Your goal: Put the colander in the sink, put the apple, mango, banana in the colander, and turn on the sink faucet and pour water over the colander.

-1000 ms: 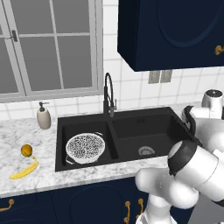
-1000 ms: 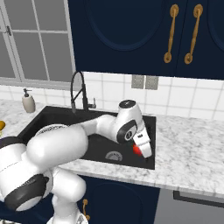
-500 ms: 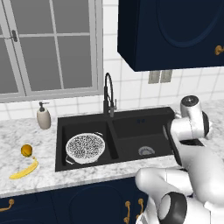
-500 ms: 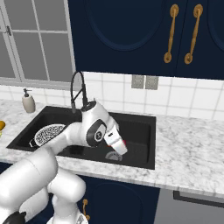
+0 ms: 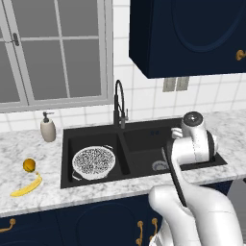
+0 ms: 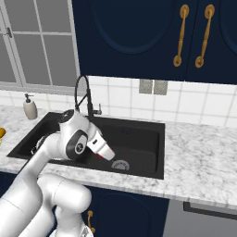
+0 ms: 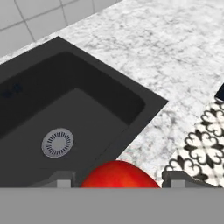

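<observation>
The gripper (image 7: 117,178) grasps the red apple (image 7: 118,175) between its fingers, above the sink's (image 7: 131,98) right basin.

Red apple (image 7: 119,175) aloft — colander (image 5: 93,162) in sink (image 5: 139,139).

Even, shadowless render; slightly soft.

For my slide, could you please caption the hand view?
Gripper holding the red apple above the sink basin with its silver drain.
</observation>
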You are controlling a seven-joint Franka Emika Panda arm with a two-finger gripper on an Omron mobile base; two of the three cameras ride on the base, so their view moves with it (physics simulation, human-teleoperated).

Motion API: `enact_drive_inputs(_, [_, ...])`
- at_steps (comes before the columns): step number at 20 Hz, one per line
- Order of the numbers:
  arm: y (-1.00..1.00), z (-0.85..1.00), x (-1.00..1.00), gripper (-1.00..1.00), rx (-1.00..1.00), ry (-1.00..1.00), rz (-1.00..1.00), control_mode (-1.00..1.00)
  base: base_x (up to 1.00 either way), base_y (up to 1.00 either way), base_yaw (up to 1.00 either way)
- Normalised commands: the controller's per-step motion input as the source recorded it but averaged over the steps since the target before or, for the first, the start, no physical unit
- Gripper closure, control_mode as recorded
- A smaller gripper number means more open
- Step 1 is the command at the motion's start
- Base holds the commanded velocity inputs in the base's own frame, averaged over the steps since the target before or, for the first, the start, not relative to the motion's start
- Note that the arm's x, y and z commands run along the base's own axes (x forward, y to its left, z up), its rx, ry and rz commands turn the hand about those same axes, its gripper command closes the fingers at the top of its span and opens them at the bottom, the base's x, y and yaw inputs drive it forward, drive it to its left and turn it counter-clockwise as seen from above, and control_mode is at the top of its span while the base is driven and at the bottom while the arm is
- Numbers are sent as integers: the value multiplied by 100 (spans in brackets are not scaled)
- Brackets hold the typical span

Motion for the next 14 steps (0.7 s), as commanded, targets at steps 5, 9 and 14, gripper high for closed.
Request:
enact_drive_inputs(5, [81, 28, -5, 100, 0, 10, 32, -100, 0, 0, 0])
enact_drive_inputs(9, [72, 34, -6, 100, 2, 16, 37, -100, 0, 0, 0])
enact_drive_inputs(14, [73, 24, -4, 100, 6, 16, 36, -100, 0, 0, 0])
